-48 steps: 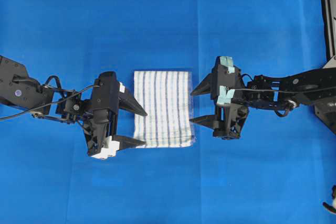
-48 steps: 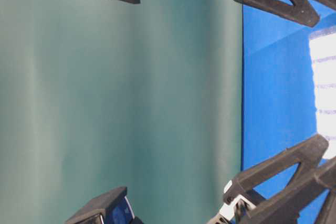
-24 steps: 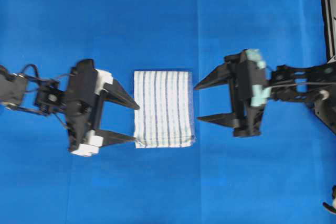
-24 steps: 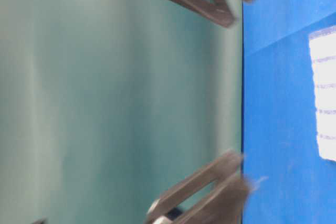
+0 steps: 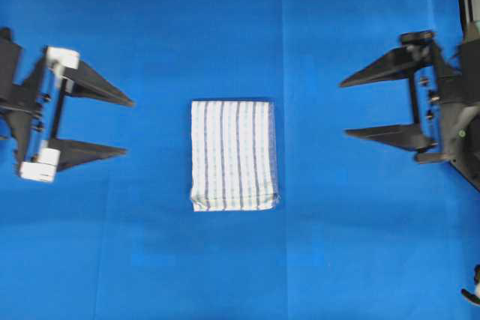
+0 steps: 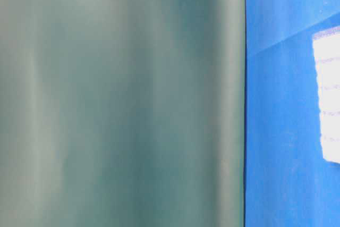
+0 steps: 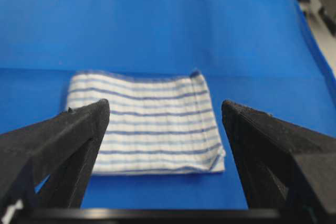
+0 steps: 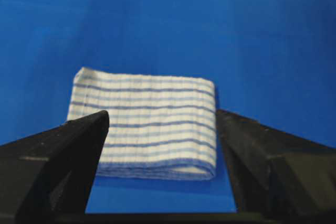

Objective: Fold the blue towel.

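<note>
The blue towel [image 5: 232, 155] is showing as woven cloth, white with thin blue stripes, its ribbed surface looking matt and slightly rough, with soft layered edges at the lower side of the frame. The table covering [image 5: 225, 28] is looking like smooth matt blue fabric with faint creases. The left gripper [image 5: 129, 127] and right gripper [image 5: 342, 107] fingers are appearing as matt black plastic with a grainy finish

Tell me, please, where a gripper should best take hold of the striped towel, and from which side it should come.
The striped towel lies flat, folded into a thick rectangle. Probably best is the layered near edge, seen in the right wrist view: it is rounded and raised off the blue table covering. The open right gripper could come low from its own side and pinch that edge.
</note>
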Controlling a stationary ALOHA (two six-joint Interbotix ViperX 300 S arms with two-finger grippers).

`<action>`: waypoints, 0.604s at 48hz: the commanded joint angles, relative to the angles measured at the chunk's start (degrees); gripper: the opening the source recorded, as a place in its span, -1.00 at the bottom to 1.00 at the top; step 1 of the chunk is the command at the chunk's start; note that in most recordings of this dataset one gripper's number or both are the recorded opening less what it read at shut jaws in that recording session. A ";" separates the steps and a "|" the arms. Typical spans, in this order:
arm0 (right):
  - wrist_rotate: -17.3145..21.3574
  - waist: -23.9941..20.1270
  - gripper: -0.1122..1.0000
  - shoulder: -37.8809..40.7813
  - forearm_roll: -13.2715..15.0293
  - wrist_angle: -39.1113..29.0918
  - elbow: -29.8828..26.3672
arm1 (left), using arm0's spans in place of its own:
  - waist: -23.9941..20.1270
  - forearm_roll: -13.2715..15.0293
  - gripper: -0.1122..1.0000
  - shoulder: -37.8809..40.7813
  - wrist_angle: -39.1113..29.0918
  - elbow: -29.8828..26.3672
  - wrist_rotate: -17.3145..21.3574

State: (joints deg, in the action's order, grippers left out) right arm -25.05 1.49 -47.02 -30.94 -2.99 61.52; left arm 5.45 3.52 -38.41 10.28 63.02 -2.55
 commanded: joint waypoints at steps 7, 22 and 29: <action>-0.09 1.41 0.69 -7.73 1.14 -0.35 4.66 | -1.93 -0.35 0.68 -10.02 0.18 5.27 1.05; -0.09 1.41 0.69 -15.03 0.97 3.16 13.18 | -2.72 -0.35 0.68 -19.69 0.26 12.66 2.29; 0.09 1.41 0.69 -15.12 0.88 6.50 15.56 | -2.72 -0.35 0.68 -21.80 0.26 15.47 2.20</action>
State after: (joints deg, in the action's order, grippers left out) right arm -25.14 2.81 -62.49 -29.88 1.23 76.82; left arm 2.99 3.25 -59.77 10.20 78.22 -0.44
